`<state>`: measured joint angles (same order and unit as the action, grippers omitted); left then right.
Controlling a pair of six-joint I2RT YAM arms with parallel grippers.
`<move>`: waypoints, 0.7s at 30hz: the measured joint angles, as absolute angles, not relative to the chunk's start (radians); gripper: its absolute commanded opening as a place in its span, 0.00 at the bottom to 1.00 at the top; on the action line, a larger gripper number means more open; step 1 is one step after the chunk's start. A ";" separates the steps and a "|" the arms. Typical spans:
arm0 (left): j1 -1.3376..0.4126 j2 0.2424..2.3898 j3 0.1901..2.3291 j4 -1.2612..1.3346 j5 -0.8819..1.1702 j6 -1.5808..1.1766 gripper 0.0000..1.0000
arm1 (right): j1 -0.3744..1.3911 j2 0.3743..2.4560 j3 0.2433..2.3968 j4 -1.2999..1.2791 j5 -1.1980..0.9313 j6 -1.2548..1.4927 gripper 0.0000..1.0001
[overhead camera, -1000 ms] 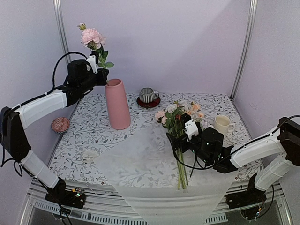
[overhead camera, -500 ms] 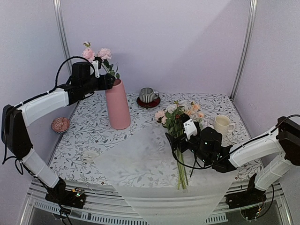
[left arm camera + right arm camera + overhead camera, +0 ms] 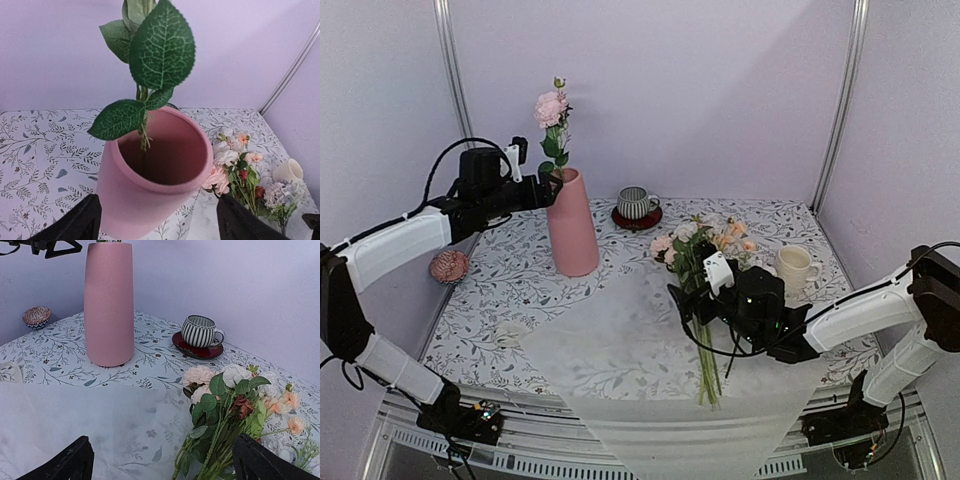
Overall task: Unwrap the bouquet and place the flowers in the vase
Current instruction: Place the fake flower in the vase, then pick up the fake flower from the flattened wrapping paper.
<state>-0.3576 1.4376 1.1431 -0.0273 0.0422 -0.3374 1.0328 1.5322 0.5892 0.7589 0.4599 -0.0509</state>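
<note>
We find the left gripper (image 3: pixel 159 220) spread beside the tall matte pink vase (image 3: pixel 570 225), one pink-bloomed stem (image 3: pixel 551 108) standing inside. The right gripper (image 3: pixel 167 462) is spread over the loose green-stemmed flowers (image 3: pixel 705 250) (none held). Retreating could snag the stem's leaves (image 3: pixel 162 47), tipping the vase.

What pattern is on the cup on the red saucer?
The cup has dark and white stripes; right wrist view.

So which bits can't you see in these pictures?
- Left wrist view: the bloom of the flower in the vase is cut off by the top edge.
- Same view: the stem's lower end is lost in the dark inside the vase.
- Right wrist view: the bottom edge cuts off the stem ends of the other flowers.
- Top view: the right gripper hides part of the other flowers.
</note>
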 measured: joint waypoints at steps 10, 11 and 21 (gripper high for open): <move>-0.358 1.143 0.970 -0.068 0.157 -0.400 0.83 | 1.033 1.510 0.761 0.404 0.441 0.198 0.99; -0.358 1.112 0.944 -0.073 0.174 -0.406 0.83 | 1.033 1.502 0.779 0.359 0.430 0.232 0.99; -0.358 0.949 0.723 -0.104 0.277 -0.444 0.82 | 1.030 1.475 0.889 0.031 0.352 0.474 0.83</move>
